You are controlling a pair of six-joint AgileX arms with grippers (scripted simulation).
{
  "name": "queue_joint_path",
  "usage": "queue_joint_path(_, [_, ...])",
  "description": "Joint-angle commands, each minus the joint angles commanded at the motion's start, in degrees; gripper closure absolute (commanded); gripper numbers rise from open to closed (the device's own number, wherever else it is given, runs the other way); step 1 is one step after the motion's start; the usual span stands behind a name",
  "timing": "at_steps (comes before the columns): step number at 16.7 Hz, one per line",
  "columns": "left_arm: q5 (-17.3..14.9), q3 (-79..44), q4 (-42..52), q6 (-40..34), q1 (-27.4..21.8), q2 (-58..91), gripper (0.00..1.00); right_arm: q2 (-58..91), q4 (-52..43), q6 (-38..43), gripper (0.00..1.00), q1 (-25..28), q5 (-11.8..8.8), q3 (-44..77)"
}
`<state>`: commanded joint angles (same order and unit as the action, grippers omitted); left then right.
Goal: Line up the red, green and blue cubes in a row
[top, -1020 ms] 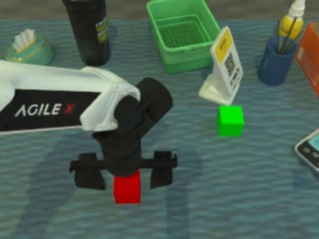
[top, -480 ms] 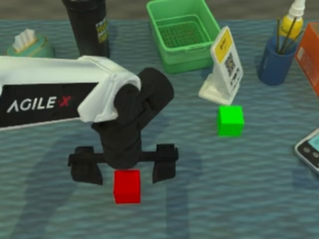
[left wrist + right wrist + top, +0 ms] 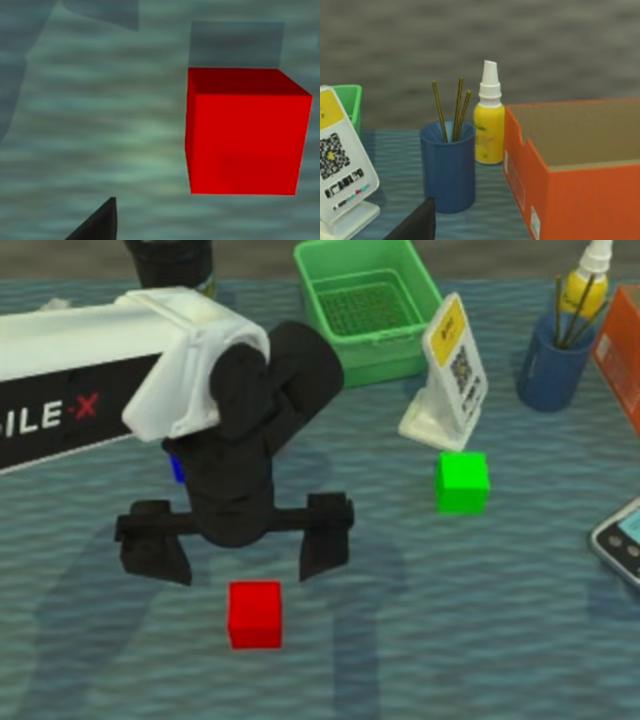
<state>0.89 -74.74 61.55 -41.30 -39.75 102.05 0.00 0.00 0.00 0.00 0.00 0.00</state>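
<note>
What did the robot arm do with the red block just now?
The left gripper let go of the red cube and pulled away toward the far side of the table, fingers open. The cube now sits free on the table. A bit of the blue cube now peeks out by the arm. The red cube, green cube and green basket stayed put.

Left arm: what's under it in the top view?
A sliver of the blue cube shows beside the wrist; the rest is covered. The red cube sits clear of the open left pincer.
</note>
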Motion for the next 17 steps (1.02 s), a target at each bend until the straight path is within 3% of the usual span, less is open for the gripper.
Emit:
queue_joint_path(4, [0.10, 1.37, -0.99, 0.14, 0.39, -1.07, 0.00, 1.73, -1.21, 0.46, 0.00, 0.49, -0.07, 1.72])
queue_joint_path(8, [0.55, 8.65, -6.12, 1.00, 4.81, -9.50, 0.00, 12.43, -8.08, 3.10, 0.00, 2.90, -0.12, 12.27])
queue_joint_path(17, [0.96, 40.03, -28.04, 10.85, 22.65, -50.85, 0.00, 65.15, -36.33, 13.04, 0.00, 12.09, 0.20, 56.51])
